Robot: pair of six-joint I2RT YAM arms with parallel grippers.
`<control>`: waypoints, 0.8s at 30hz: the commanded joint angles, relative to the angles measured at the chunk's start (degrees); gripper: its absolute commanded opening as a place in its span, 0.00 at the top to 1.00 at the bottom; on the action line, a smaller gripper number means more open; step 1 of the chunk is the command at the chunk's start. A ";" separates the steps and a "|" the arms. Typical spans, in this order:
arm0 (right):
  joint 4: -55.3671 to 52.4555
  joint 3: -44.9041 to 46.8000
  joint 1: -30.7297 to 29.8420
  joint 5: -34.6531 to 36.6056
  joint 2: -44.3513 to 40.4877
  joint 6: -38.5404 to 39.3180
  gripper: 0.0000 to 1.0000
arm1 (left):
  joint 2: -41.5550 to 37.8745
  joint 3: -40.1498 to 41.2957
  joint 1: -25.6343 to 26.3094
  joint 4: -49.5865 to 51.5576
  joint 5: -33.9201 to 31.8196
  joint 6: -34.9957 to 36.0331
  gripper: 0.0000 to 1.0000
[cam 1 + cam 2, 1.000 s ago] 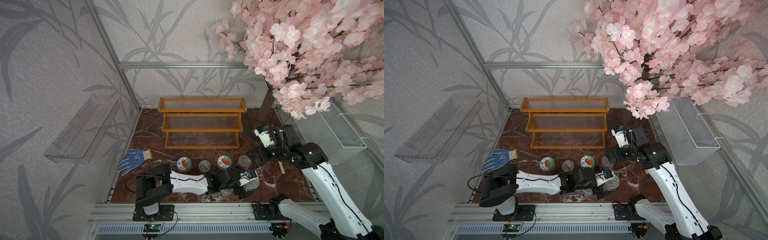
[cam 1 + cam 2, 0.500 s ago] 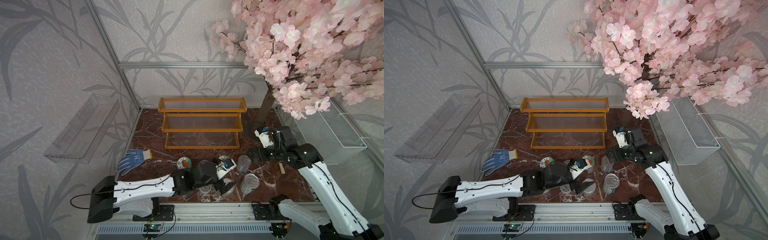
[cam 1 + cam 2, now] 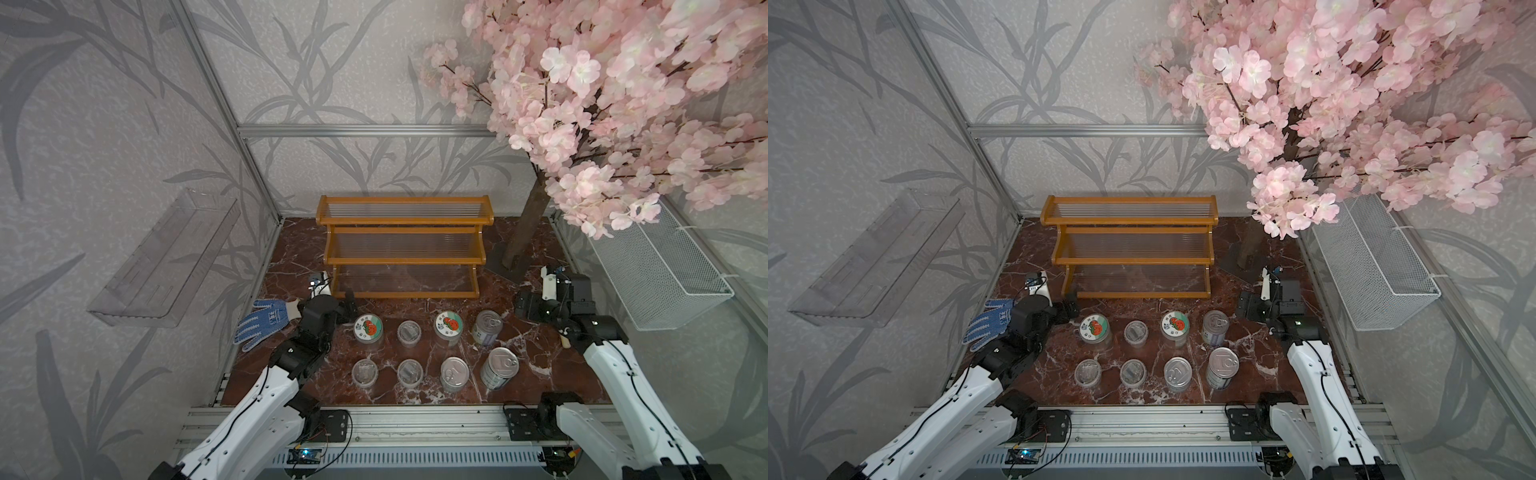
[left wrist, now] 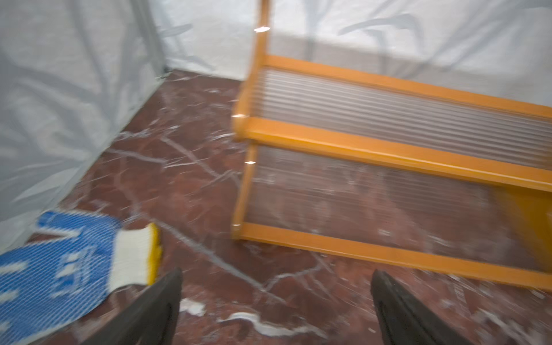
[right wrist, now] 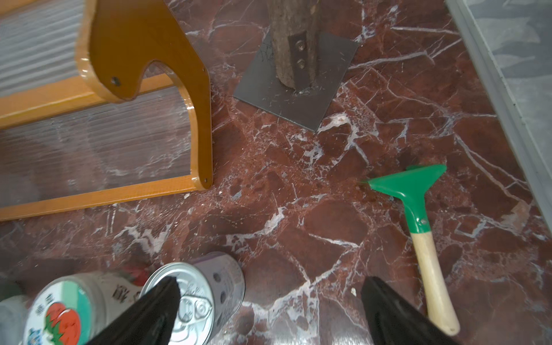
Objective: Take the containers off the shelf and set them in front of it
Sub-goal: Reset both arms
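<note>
The shelf (image 3: 405,225) is bare; all eight containers (image 3: 409,332) stand before it, at its 6 o'clock in both top views. Both grippers are spread and empty: the left gripper (image 4: 277,271) has the jar (image 3: 368,326) at 4 o'clock, the right gripper (image 5: 270,277) the tin (image 3: 487,326) at 8 o'clock; I judge only retreat remains

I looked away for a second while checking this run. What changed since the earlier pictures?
The left gripper, jaws open and empty, swung from across the front row back leftward to the left foot of the shelf, beside the glove. The right gripper shifted a little and came down lower; the shelf and the visible containers stayed put.
</note>
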State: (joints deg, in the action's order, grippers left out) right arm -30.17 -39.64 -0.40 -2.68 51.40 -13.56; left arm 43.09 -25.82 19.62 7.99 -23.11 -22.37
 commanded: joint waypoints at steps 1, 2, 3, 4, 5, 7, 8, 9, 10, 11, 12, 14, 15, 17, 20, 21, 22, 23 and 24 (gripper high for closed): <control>18.92 6.09 0.91 4.79 1.74 -0.68 0.01 | 1.95 2.85 -8.78 -9.19 -6.64 -1.57 0.00; 23.58 8.16 1.37 4.97 3.05 -0.36 0.01 | 4.19 3.50 -11.79 -11.81 -6.86 0.04 0.00; 28.61 10.62 1.59 5.02 4.47 0.35 0.01 | 6.40 4.11 -14.12 -14.50 -6.55 1.62 0.00; 32.15 12.07 1.59 5.87 5.85 0.90 0.01 | 7.95 4.70 -15.84 -17.07 -6.55 2.77 0.00; 36.25 13.72 1.63 6.19 7.47 2.04 0.01 | 9.31 6.05 -17.03 -21.54 -6.67 4.41 0.00; 44.67 16.39 2.05 6.43 10.56 3.69 0.01 | 11.26 9.71 -18.27 -32.36 -5.76 7.28 0.00; 48.41 17.37 2.91 5.89 12.38 3.72 0.01 | 13.07 11.14 -18.63 -37.15 -4.33 8.98 0.00; 52.20 18.29 3.80 4.89 14.35 3.70 0.01 | 15.34 11.94 -18.65 -40.49 -3.01 10.77 0.00; 55.67 19.06 4.28 4.41 16.20 3.64 0.01 | 17.59 12.15 -18.65 -42.43 -2.23 11.96 0.00; 59.70 19.68 4.60 4.16 18.86 4.07 0.01 | 20.36 12.72 -18.65 -45.61 -1.41 13.34 0.00; 63.61 19.33 5.03 3.51 21.44 4.60 0.01 | 22.63 13.59 -18.56 -49.66 -0.64 13.97 0.00; 68.50 17.95 5.23 2.95 25.27 5.80 0.01 | 25.46 12.70 -18.56 -53.25 1.64 15.19 0.00; 73.79 17.70 5.40 3.01 28.39 6.14 0.01 | 27.61 13.02 -18.58 -58.61 2.58 16.59 0.00; 79.10 16.68 6.56 -1.40 34.21 5.46 0.01 | 31.07 10.97 -18.59 -59.66 3.61 17.96 0.00; 82.24 17.82 4.90 -4.05 37.19 9.15 0.01 | 35.02 9.25 -18.49 -62.94 2.80 19.12 0.00; 89.94 19.81 4.98 -2.36 39.51 7.75 0.01 | 35.83 8.49 -18.57 -62.87 3.27 19.23 0.00; 90.48 20.72 5.30 -2.05 39.45 7.33 0.01 | 36.44 7.11 -18.24 -60.55 2.55 19.10 0.00; 87.66 20.15 5.37 -1.52 38.30 7.42 0.01 | 37.13 6.88 -17.57 -60.96 0.21 19.02 0.00; 86.36 19.55 5.33 -1.82 38.11 7.61 0.01 | 37.21 6.56 -16.66 -60.32 -2.23 18.76 0.00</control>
State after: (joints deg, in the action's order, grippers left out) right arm 49.32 -20.18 4.86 -3.97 90.15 -6.79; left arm 79.57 -17.28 1.85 -49.32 -21.98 -4.97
